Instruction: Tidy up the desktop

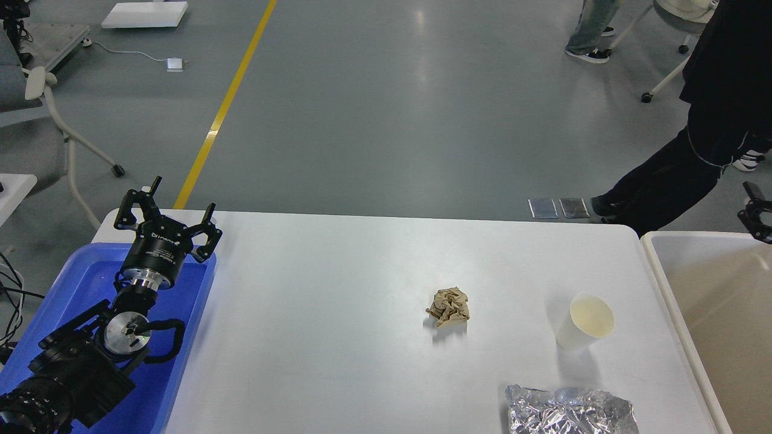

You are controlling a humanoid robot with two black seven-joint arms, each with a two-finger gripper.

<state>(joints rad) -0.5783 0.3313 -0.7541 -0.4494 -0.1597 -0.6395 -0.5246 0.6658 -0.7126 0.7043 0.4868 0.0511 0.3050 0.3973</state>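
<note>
Desktop (pixel 338 301) fills the lower middle of the head view, white, slightly glossy, rounded far corners. Left gripper (pixel 167 212) sits at approx 9–10 o'clock from desktop centre, over the far end of the blue tray (pixel 199 301), which lies along the desktop's left edge; fingers spread wide apart, nothing btwn them, pointing toward 12 o'clock. The gripper hangs right at the desktop's far-left corner, w/ the one fingertip just over the white surface; can't tell its height above it. Left arm runs back toward 7 o'clock across the tray. On the desktop: crumpled brown paper (pixel 449 307) near centre-right, well apart from the left gripper, approx 4 o'clock from it. Paper cup (pixel 585 322) at 3 o'clock from the paper, upright w/ its mouth seen from above, near the desktop's right edge. Foil (pixel 570 411) at 5 o'clock, at the near edge, partly cut off by the frame. Bin (pixel 711 301), beige-white and open, sits just beside the desktop's right edge. Right gripper (pixel 757 217) shows only as a small dark piece at 3 o'clock, above the bin's far rim; can't tell how wide it stands or whether it has anything.
</note>
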